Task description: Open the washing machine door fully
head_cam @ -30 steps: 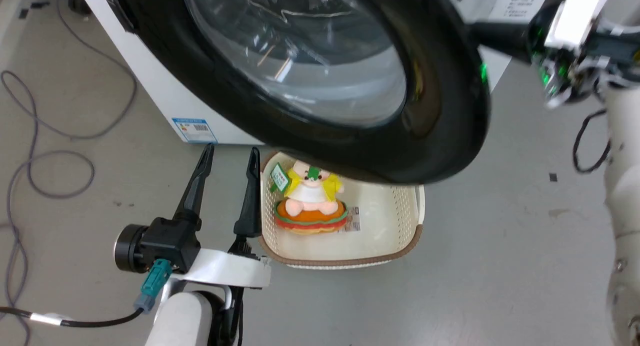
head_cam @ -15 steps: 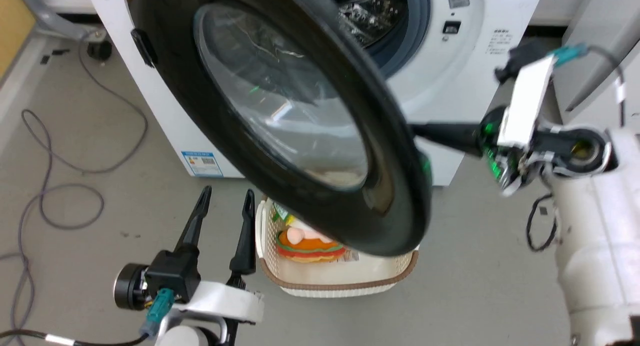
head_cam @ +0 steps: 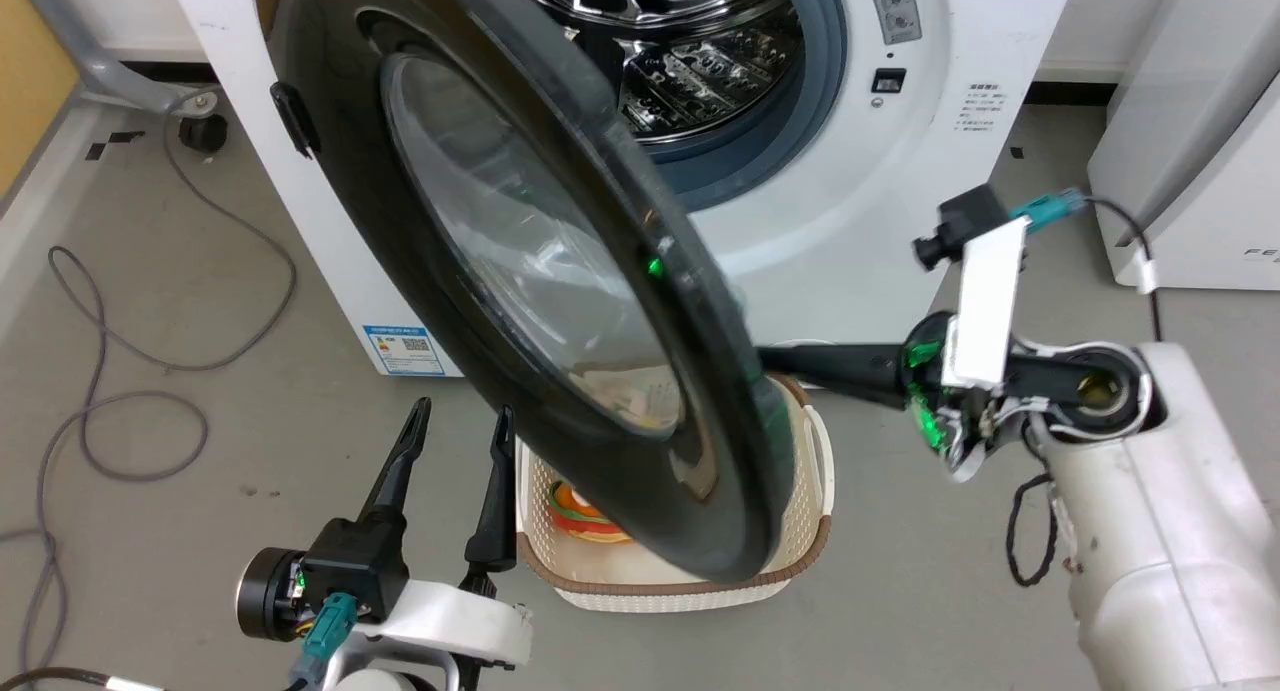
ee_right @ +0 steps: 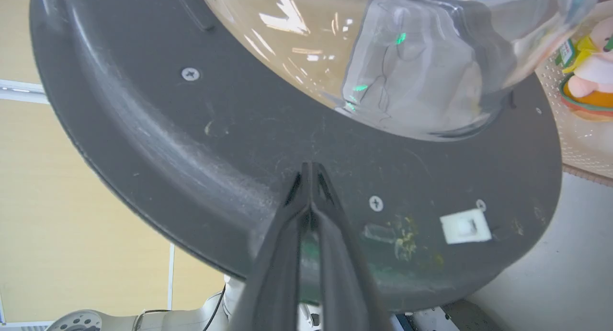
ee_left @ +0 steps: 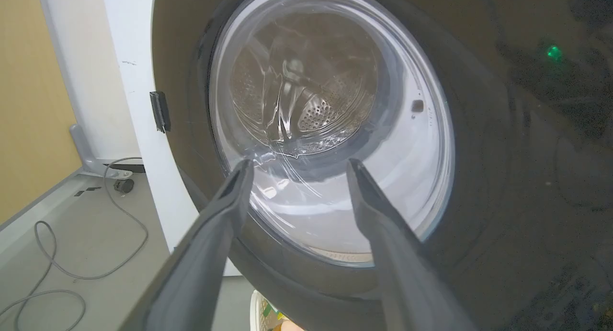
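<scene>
"So where is the large round glossy black washing machine door (head_cam: pixel 520 261)?"

"Standing partly open, hinged at the left of the big white front-loading washing machine (head_cam: pixel 850 221). The perforated steel drum (head_cam: pixel 680 31) is bared behind it."

"And the right gripper (ee_right: pixel 311 167)?"

"Fingers pinched together on nothing, tips at the door's dull inner face (just below the glass bulge)."

"And the left gripper (head_cam: pixel 463 408)?"

"Spread wide and empty, on the door's near side, just left of the cream perforated plastic basket (head_cam: pixel 800 561)."
</scene>
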{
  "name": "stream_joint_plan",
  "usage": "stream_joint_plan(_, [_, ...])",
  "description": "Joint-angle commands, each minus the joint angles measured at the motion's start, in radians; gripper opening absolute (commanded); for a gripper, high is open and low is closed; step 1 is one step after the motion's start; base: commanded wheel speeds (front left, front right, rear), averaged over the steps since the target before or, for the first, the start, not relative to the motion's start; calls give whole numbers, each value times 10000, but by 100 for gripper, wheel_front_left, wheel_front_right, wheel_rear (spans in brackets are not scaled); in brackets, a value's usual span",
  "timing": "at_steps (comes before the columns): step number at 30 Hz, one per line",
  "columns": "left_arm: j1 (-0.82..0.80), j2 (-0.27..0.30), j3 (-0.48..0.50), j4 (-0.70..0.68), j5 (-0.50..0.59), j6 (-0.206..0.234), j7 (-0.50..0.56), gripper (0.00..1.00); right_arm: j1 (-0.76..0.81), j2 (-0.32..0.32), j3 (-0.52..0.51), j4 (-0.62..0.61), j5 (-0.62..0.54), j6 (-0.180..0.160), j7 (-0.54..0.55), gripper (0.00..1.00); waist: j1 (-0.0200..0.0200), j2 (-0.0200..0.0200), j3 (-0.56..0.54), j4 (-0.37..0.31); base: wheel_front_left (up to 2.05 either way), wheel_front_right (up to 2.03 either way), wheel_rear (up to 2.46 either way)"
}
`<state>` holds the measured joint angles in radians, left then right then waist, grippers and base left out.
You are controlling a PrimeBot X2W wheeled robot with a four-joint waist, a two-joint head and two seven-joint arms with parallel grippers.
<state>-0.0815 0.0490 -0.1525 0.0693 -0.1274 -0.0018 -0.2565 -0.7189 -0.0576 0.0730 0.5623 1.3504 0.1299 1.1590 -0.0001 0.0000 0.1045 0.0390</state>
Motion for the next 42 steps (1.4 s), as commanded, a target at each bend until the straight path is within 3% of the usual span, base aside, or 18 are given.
stream_joint_plan(1, [103, 12, -22, 28, -77, 32, -53, 100, 257, 71, 147, -73, 110, 8, -20, 0, 1, 0, -9, -19, 0, 0, 0])
stream_joint_plan(7, [151, 12, -45, 55, -119, 64, -53, 100, 541, 72, 583, -233, 517, 8, -601, 0, 1, 0, -38, -94, 0, 0, 0])
stream_joint_plan(13, [199, 12, -64, 126, -173, 88, -53, 100, 881, 73, 160, -486, 836, 8, -2686, 0, 1, 0, -64, -140, 0, 0, 0])
stream_joint_plan(16, [210, 12, -82, 167, -212, 107, -53, 100, 1236, 73, -287, -615, 1231, 8, -3887, 40, 1, 0, -83, -143, 0, 0, 0])
stream_joint_plan(17, [219, 12, -74, 179, -219, 115, -53, 100, 1386, 73, -447, -678, 1314, 8, -4344, 81, 1, 0, -85, -154, 0, 0, 0])
stream_joint_plan(18, [231, 12, -61, 195, -224, 120, -53, 100, 1556, 73, -545, -782, 1304, 8, -4752, 100, 1, 0, -93, -164, 0, 0, 0])
stream_joint_plan(24, [298, 12, 17, 330, -225, 130, -53, 100, 2858, 73, -1311, -1382, 1568, 8, -7324, 100, 1, 0, -168, -243, 0, 0, 0])
stream_joint_plan(29, [336, 12, 79, 451, -221, 127, -53, 100, 3869, 73, -2099, -1588, 1082, 8, -10300, 100, 1, 0, -237, -333, 0, 0, 0])
stream_joint_plan(35, [378, 12, 152, 540, -202, 129, -53, 100, 4702, 58, -2499, -1880, -236, 8, -13065, 100, 1, 0, -295, -494, 0, 0, 0])
stream_joint_plan(42, [407, 12, 242, 571, -180, 127, -53, 100, 5270, -94, -2531, -2706, -2467, 8, -14090, 100, 1, 0, -381, -634, 0, 0, 0])
